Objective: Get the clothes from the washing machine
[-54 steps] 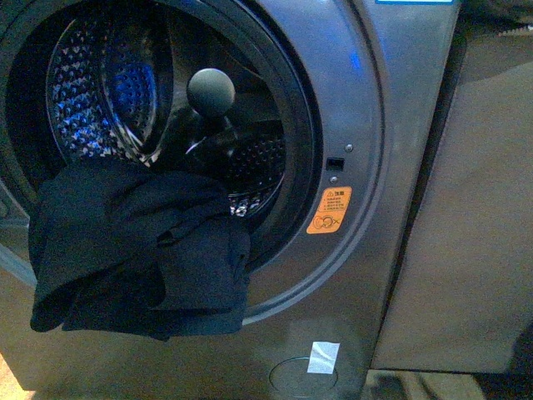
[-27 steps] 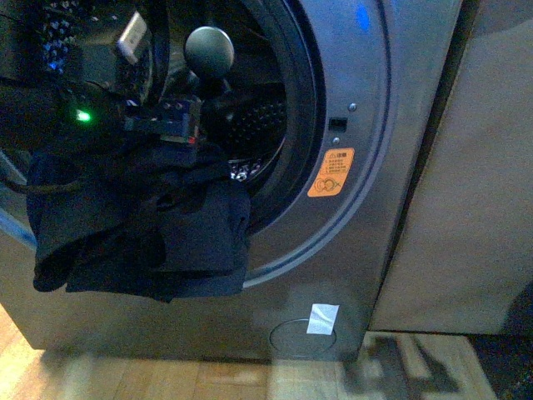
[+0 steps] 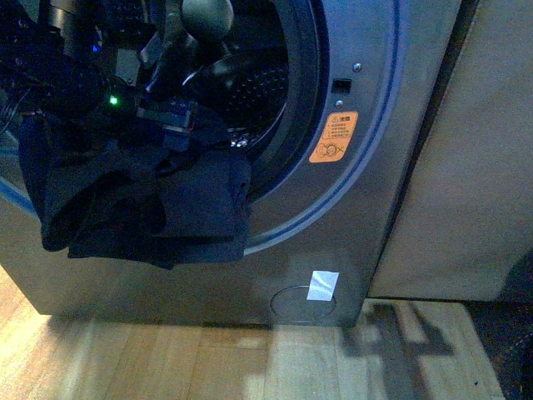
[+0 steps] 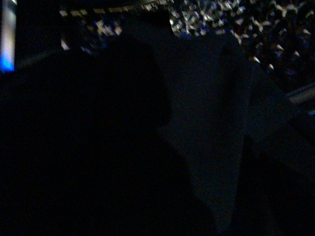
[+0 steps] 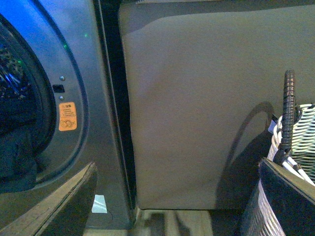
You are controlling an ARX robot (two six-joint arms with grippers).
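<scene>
One bundle of dark navy clothes (image 3: 146, 204) hangs out of the washing machine (image 3: 366, 217), draped over the lower left lip of its round porthole. Its long axis runs side to side along that lip, and its loose folds and hems point down over the grey front panel, ending above the floor. My left gripper (image 3: 173, 123) is at the top of the bundle, at the drum mouth, with a green light (image 3: 112, 101) glowing on the arm behind it. It is dark metal against dark cloth, so I cannot tell whether its jaws are apart or closed on the fabric. My left wrist view is very dim, and only a fold of the cloth and a strip of the perforated drum (image 4: 236, 22) beyond it come through. My right gripper (image 5: 177, 169) has its fingers wide apart with nothing between them, facing the tan cabinet (image 5: 197, 98) that stands just beside the machine. A woven white basket (image 5: 298, 162) with a dark handle (image 5: 288, 113) sits in front of that cabinet, close by one finger. An orange warning sticker (image 3: 333, 137) sits on the machine's front just right of the porthole, and a small white label (image 3: 322, 285) is low down at a round cover (image 3: 304, 304). A grey round knob (image 3: 206, 15) shows at the top of the drum mouth. Pale wooden floor (image 3: 250, 358) lies below the machine, crossed by shadows.
</scene>
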